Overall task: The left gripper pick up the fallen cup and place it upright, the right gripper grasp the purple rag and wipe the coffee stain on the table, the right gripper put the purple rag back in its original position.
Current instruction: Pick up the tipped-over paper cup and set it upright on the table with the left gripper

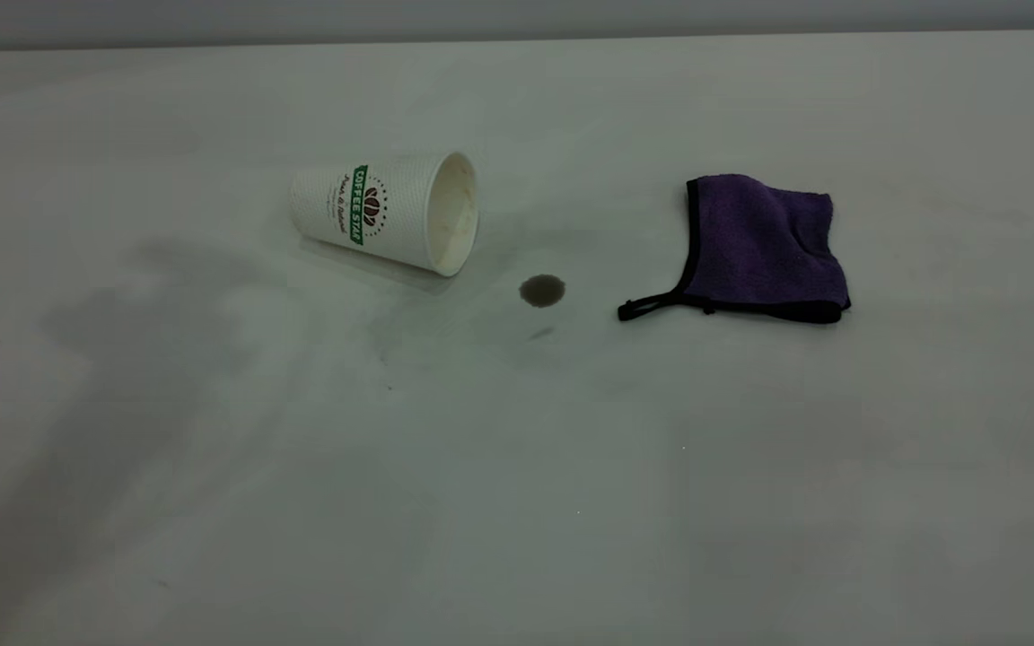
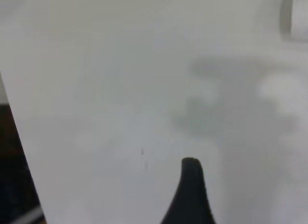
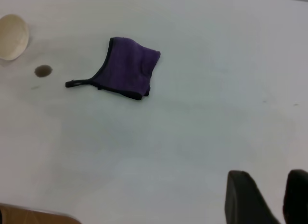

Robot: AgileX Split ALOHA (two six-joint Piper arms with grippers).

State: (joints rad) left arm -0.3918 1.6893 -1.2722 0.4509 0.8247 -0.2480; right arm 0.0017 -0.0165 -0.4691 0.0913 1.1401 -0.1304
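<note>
Three things lie on the table (image 1: 517, 502): the cup (image 1: 387, 212) on its side with its mouth toward the coffee stain (image 1: 541, 290), and the purple rag (image 1: 761, 248) beyond the stain. The right gripper (image 3: 272, 200) hangs well apart from the rag, jaws slightly spread, empty. Only one finger of the left gripper (image 2: 190, 195) shows over bare table, but its jaws are fully open.
</note>
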